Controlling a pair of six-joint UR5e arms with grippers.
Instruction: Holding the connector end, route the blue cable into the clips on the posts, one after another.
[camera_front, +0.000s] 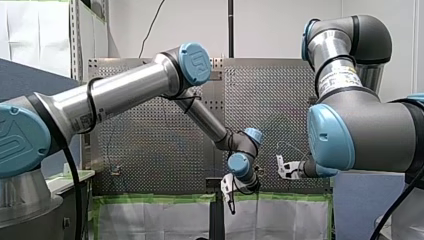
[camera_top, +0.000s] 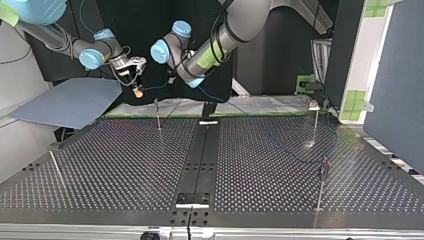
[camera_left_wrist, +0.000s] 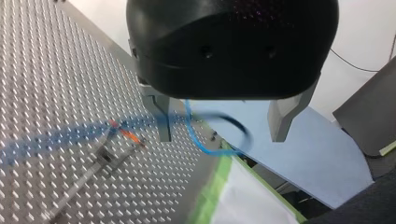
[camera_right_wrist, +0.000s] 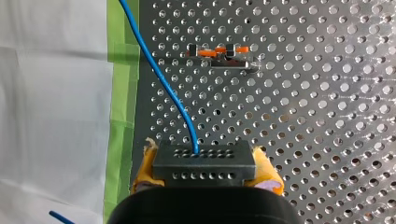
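The right tool (camera_right_wrist: 204, 173) is closed on the black connector (camera_right_wrist: 203, 158), with its yellow pads (camera_right_wrist: 145, 169) pressed against the connector's two short sides. The blue cable (camera_right_wrist: 159, 74) leaves the connector's face and curves away ahead of the tool, toward the green tape (camera_right_wrist: 122, 93) along the edge of the desk (camera_right_wrist: 327, 116). Just beside the cable, over the perforated plate, a clip (camera_right_wrist: 222, 52) with orange levers is seen end-on, and the cable is not in it.

The left tool (camera_left_wrist: 224, 133) is wide open, its metal fingers (camera_left_wrist: 163, 119) well apart and gripping nothing. A loop of the cable hangs between them, nearer one finger; whether it touches that finger cannot be told.

In the top view both tools hang close together above the desk's edge on the arms' side, toward the view's left. Thin posts (camera_top: 158, 114) stand on the desk: one near that edge under the tools, one by the left edge, and two toward the right edge
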